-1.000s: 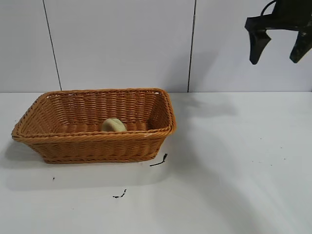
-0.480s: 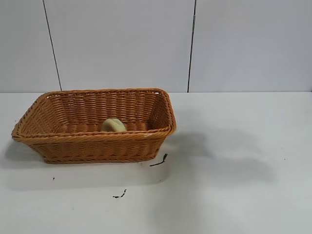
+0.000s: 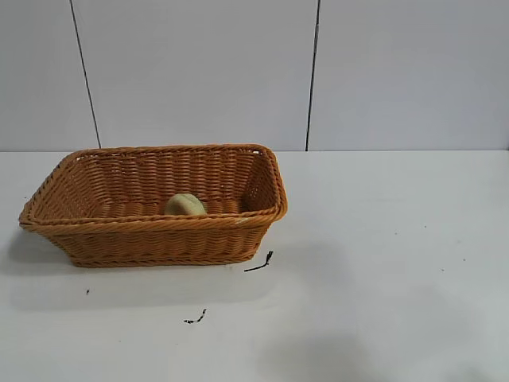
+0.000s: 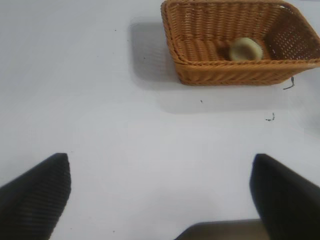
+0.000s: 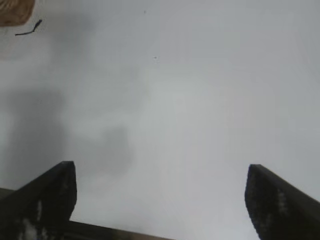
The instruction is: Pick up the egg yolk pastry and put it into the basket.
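- The right gripper [image 5: 160, 200] hangs over the bare white table [image 5: 200, 100], its two dark fingers [image 5: 47, 197] spread wide with nothing between them.
- A corner of the basket [image 5: 15, 11] shows at the edge.
- A short black scrap [image 5: 28, 30] lies just beside it.

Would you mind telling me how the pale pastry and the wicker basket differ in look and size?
The pale yellow-green rounded egg yolk pastry is small and smooth; the orange-brown rectangular woven wicker basket is far larger and ribbed. The pastry is a solid lump; the basket is open-topped with flared sides. The pastry lies inside the basket; the basket stands on the white table.
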Motion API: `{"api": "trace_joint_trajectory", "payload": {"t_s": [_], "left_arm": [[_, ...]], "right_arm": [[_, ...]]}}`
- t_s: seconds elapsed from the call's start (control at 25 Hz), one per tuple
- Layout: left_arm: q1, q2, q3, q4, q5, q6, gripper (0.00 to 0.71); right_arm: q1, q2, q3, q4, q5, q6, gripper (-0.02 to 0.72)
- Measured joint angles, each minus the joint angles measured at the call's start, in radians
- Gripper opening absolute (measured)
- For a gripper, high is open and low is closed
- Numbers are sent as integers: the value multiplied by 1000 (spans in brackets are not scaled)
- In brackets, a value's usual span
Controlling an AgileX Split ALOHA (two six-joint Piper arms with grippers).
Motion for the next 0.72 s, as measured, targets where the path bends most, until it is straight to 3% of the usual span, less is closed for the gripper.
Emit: {"api": "trace_joint_trajectory", "payload": {"t_s": [0.36, 0.72], "left_arm": [[0, 0, 0, 0, 0, 0, 695], [0, 0, 0, 0, 0, 0, 695]], "right_arm": [[1, -452, 121, 1, -14, -1, 634], [1, -473, 140, -1, -50, 44, 634]]}}
